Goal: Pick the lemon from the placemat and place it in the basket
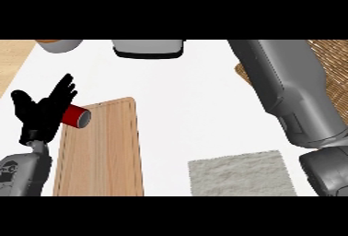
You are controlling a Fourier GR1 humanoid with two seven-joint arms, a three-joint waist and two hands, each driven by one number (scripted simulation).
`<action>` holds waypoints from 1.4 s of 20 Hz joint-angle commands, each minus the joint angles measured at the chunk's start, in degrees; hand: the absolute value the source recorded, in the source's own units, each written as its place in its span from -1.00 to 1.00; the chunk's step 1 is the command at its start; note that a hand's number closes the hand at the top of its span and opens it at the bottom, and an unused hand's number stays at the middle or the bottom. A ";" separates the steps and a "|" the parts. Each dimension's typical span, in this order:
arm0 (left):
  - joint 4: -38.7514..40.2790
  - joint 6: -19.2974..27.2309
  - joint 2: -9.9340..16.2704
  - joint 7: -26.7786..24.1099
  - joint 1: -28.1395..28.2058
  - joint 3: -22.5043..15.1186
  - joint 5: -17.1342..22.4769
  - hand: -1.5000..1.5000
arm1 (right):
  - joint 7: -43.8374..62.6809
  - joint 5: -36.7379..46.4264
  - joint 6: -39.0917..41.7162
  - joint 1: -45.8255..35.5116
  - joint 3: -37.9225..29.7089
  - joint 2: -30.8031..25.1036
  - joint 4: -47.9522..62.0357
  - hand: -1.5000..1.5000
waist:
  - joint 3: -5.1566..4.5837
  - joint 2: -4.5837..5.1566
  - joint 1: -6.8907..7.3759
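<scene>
My left black hand (42, 110) rests open at left edge, fingers spread upward, just in front of a red cylindrical can (76, 115) lying on a long wooden cutting board (102, 156). My right grey forearm (289, 92) extends over the woven wicker basket (329, 64); right hand hidden, fingers can't tell. Lemon not visible. Grey textured placemat (241, 174) lower centre.

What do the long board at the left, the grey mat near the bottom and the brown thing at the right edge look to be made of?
Board: pale wood, matt, lengthwise grain lines. Mat: probably cloth, grey, with a rough speckled nap. Basket: apparently wicker, a brown woven pattern, mostly hidden by the right forearm.
</scene>
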 commanded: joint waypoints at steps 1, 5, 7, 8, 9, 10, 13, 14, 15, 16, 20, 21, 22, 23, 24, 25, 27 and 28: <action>-0.69 0.29 -0.24 0.25 1.02 0.24 0.04 0.00 | 3.59 0.01 -2.11 3.10 -2.99 -3.93 1.05 1.00 | 0.07 -0.17 -0.68; 1.35 -0.74 0.91 -0.46 0.26 1.48 0.44 0.00 | 1.18 -0.88 -2.44 4.38 -4.82 -3.92 -0.25 1.00 | 0.06 -0.26 -1.02; -0.12 -0.02 0.27 -0.74 0.63 0.62 -0.61 0.00 | 0.53 -0.08 -2.38 6.66 -4.31 -3.61 -0.80 1.00 | 0.06 -0.32 -1.02; 0.82 -0.60 0.71 -0.20 1.11 1.53 0.28 0.00 | -0.72 -0.42 -0.71 8.43 -4.48 -4.95 -1.63 1.00 | 0.06 -0.41 -1.29; -0.40 -0.22 0.15 0.07 0.59 1.16 0.26 0.00 | -1.45 -1.24 -2.09 8.62 -5.60 -5.81 -1.95 1.00 | 0.07 -0.36 -1.12; -1.92 0.30 0.11 1.34 1.17 1.16 0.22 0.00 | -4.52 -2.18 -3.40 11.37 -5.91 -6.77 -2.71 1.00 | 0.09 -0.38 -1.11; 1.51 -0.53 -0.20 -0.80 -0.10 1.08 -0.03 0.00 | -8.58 -5.81 -6.40 10.57 -9.36 -8.43 -0.43 1.00 | 0.07 -0.04 -0.76; 2.65 0.38 -0.53 -0.24 -1.39 1.22 -0.39 0.00 | -6.68 -3.38 -9.06 14.93 -7.11 -5.02 -1.48 1.00 | 0.07 -0.15 -1.08; 0.45 -0.23 -0.03 0.73 -1.07 1.00 -0.12 0.00 | -8.31 -4.48 -10.56 14.26 -8.51 -6.96 -1.65 1.00 | 0.08 -0.14 -0.79; 3.00 -0.78 -0.25 -2.78 0.35 1.83 0.14 0.00 | -10.14 -5.21 -12.66 18.47 -8.74 -6.47 -1.76 1.00 | 0.08 -0.08 -0.99; -0.55 -1.26 1.15 -0.37 0.80 2.29 0.64 0.00 | -0.02 1.45 -17.06 19.24 -9.82 -9.67 -2.61 1.00 | 0.03 -0.09 -0.75; -1.33 -1.01 0.60 1.57 1.16 1.51 0.45 0.00 | 0.13 0.59 -16.38 18.77 -10.70 -9.33 -3.12 -1.00 | 0.07 -0.20 -0.68; 1.02 -0.06 -0.43 -0.62 -0.21 1.42 -0.30 0.00 | -2.92 -2.16 -17.88 21.13 -12.08 -9.08 -3.59 -1.00 | 0.08 -0.06 -1.08; -0.61 -1.50 1.03 -0.17 1.41 2.12 0.47 0.00 | -5.41 -3.61 -19.46 21.28 -13.38 -9.43 -0.89 -1.00 | 0.11 0.09 -0.18; -3.18 -0.82 -0.06 3.37 0.70 0.74 0.36 0.00 | -6.80 -4.59 -16.65 20.83 -13.28 -9.56 -0.72 -1.00 | 0.11 -0.12 -0.41; -1.07 -0.40 -1.12 -1.72 2.20 0.62 -0.76 0.00 | -9.58 -5.10 -18.48 21.05 -14.41 -11.93 2.24 -1.00 | 0.10 0.14 -0.11; -0.44 0.01 -1.03 0.40 0.14 0.25 -1.36 0.00 | -10.18 -5.48 -19.21 20.44 -13.48 -9.03 1.61 -1.00 | 0.09 -0.02 -0.39; -4.71 -0.02 -0.74 2.98 1.84 0.32 -0.60 0.00 | -14.38 -7.74 -20.45 21.04 -14.52 -10.20 3.14 -1.00 | 0.13 0.01 0.04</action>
